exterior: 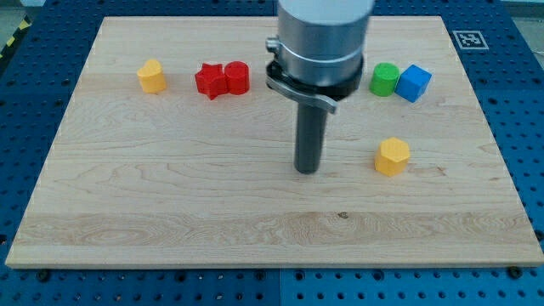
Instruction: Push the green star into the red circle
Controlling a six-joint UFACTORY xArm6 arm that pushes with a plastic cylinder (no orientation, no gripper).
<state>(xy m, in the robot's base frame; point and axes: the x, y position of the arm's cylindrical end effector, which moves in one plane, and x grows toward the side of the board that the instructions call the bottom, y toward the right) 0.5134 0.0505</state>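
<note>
Board: a pale wooden board (170,195) on a blue perforated table (25,51).
Far left: a yellow block (152,76), shape hard to make out, alone near the view's upper left.
Left of centre: a red star (209,81) touching a red circle (237,77), the star on the view's left, the circle on the view's right.
Centre: the arm's grey body (323,42) comes down from the view's top; the dark rod below it ends in my tip (307,171), resting on bare wood.
Tip and blocks: my tip touches no block; the red pair sits up and to the view's left, a yellow hexagon (392,157) lies to the view's right, near but apart.
Jaws: none on this rod, so it holds nothing.
Green star: none can be seen; the only green block is a green circle (385,79), just right of the arm body.
Right: a blue cube (414,82) touches the green circle's right side.
In the way: the arm body may hide part of the board behind it.
Corner: a black-and-white marker (467,39) at the board's upper right.
</note>
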